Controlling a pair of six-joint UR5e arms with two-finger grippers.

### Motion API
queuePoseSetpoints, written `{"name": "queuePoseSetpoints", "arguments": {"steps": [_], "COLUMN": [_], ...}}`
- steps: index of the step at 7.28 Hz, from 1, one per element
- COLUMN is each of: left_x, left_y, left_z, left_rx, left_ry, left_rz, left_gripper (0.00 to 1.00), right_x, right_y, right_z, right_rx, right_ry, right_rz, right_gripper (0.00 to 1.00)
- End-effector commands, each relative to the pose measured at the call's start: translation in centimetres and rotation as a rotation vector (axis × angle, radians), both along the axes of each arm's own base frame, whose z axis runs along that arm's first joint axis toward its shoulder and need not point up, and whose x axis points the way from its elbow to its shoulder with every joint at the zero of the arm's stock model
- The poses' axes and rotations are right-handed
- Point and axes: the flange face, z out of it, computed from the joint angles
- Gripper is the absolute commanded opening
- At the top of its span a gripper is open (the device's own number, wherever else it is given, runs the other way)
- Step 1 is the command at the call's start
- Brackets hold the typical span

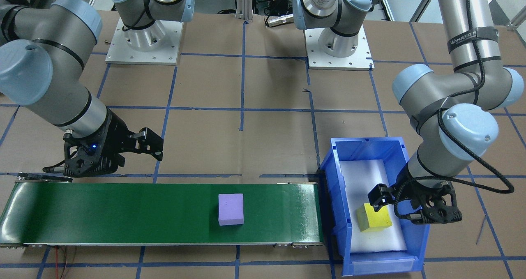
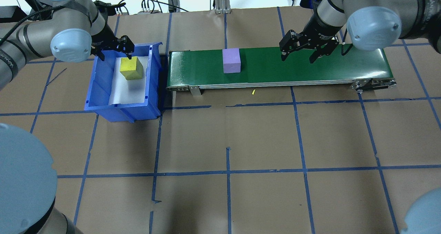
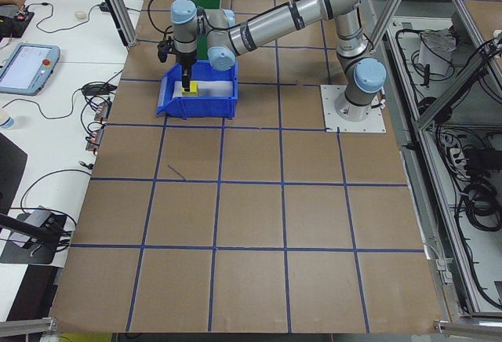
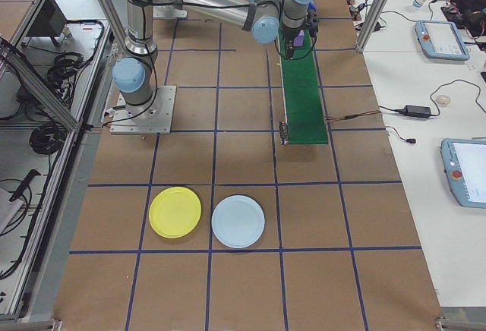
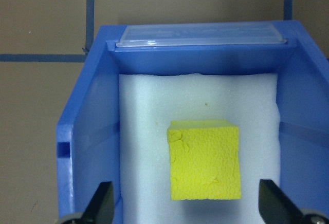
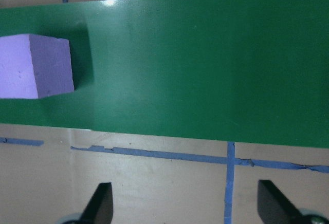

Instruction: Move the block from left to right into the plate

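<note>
Blue plastic forms the bin (image 2: 103,89) at the robot's left end of the table, lined with white foam (image 5: 149,147). On that foam sits the yellow block (image 2: 131,68), square and upright, clear of the bin walls. The left gripper (image 2: 113,49) hangs over the bin just above the block; in the left wrist view its two fingertips (image 5: 103,203) stand wide apart, one on each side of the block, touching nothing and holding nothing.

Just beside the bin begins the green conveyor belt (image 2: 310,68), running along the table toward the robot's right. A purple block (image 2: 231,60) rests on the belt, nearer the bin end than the far end. Further right, the right gripper (image 2: 299,53) hovers above the belt's far edge, well apart from the purple block, its fingers spread wide and empty.

At the robot's right end of the table, seen in the right side view, the yellow plate (image 4: 175,212) lies flat on the brown paper, with a pale blue plate (image 4: 238,222) just beside it; both are well apart from the belt.
</note>
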Motion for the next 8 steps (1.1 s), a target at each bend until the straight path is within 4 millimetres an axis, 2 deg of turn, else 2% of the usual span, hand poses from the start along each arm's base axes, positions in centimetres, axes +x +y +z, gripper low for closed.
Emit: {"name": "queuePoseSetpoints", "arguments": {"steps": [1, 2, 3, 5, 7, 8], "left_x": [-0.2, -0.8, -0.9, -0.8, -0.7, -0.7], "left_y": [-0.2, -0.3, -0.4, -1.1, -1.3, -1.1], "left_z": [-1.0, -1.3, -1.8, -4.4, -5.5, -5.7], "left_rx": [0.004, 0.002, 0.006, 0.014, 0.026, 0.031], "left_ry": [0.036, 0.084, 0.101, 0.099, 0.093, 0.09], "left_rz": [0.011, 0.027, 0.024, 0.023, 0.023, 0.017], "left_gripper": [1.0, 1.0, 1.0, 1.0, 0.97, 0.7], "right_x": [0.2, 0.1, 0.1, 0.1, 0.5, 0.6], "right_y": [-3.0, -4.2, -5.0, -5.2, -4.9, -4.9], "right_z": [-0.7, -1.4, -3.1, -4.7, -5.6, -5.8], "right_rx": [-0.023, -0.014, 0.01, 0.031, 0.055, 0.067], "right_ry": [-0.04, -0.041, -0.043, -0.045, -0.087, -0.09], "right_rz": [-0.058, -0.082, -0.082, -0.081, -0.095, -0.123], "right_gripper": [1.0, 1.0, 1.0, 0.99, 0.99, 0.99]}}
